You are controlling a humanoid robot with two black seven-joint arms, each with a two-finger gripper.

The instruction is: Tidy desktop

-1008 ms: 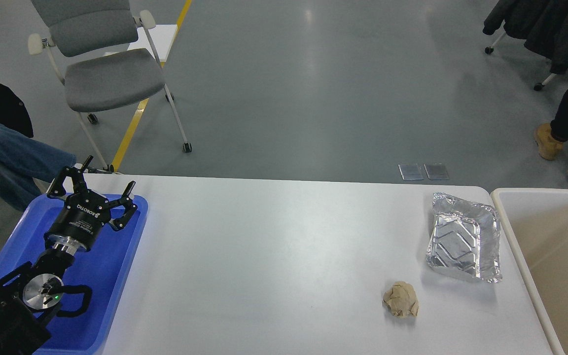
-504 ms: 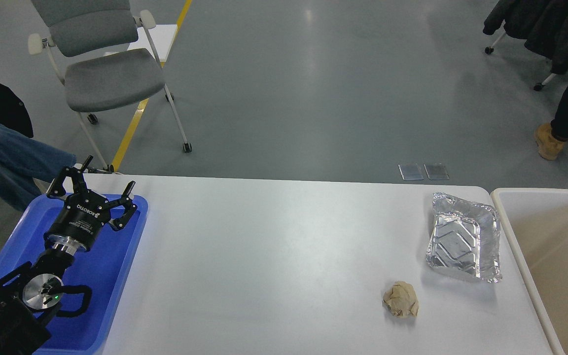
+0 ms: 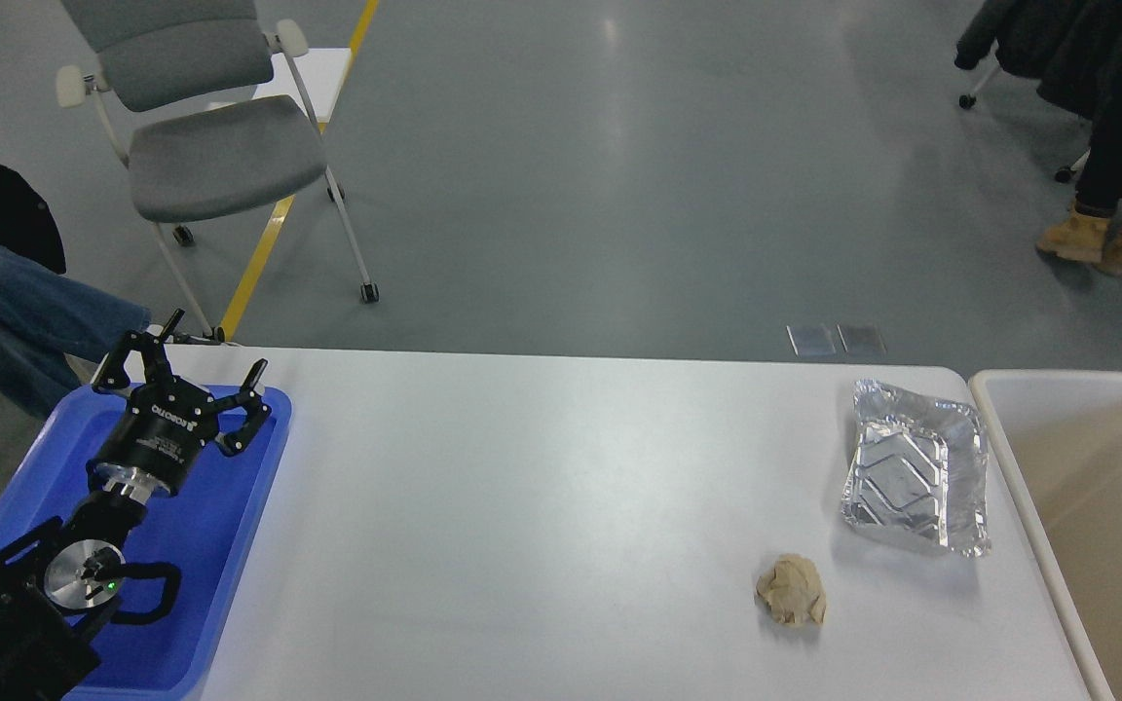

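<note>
The white desktop (image 3: 542, 506) fills the lower part of the head view. A crumpled brown paper ball (image 3: 792, 590) lies on it at the front right. An empty, dented foil container (image 3: 915, 479) lies just behind the ball, near the right edge. My left gripper (image 3: 213, 343) is open and empty, fingers spread, held over the far end of the blue tray (image 3: 220, 545) at the left. It is far from the ball and the foil container. My right gripper is out of view.
A cream-coloured bin (image 3: 1028, 487) stands against the desktop's right edge. A grey wheeled chair (image 3: 210, 146) stands beyond the table's far left. A seated person's legs (image 3: 25, 321) are at the left, and a standing person's boots (image 3: 1097, 239) at the far right.
My left arm has not moved. A pale round thing at the bin's right edge a second ago no longer shows. The person at the far right has stepped further away.
</note>
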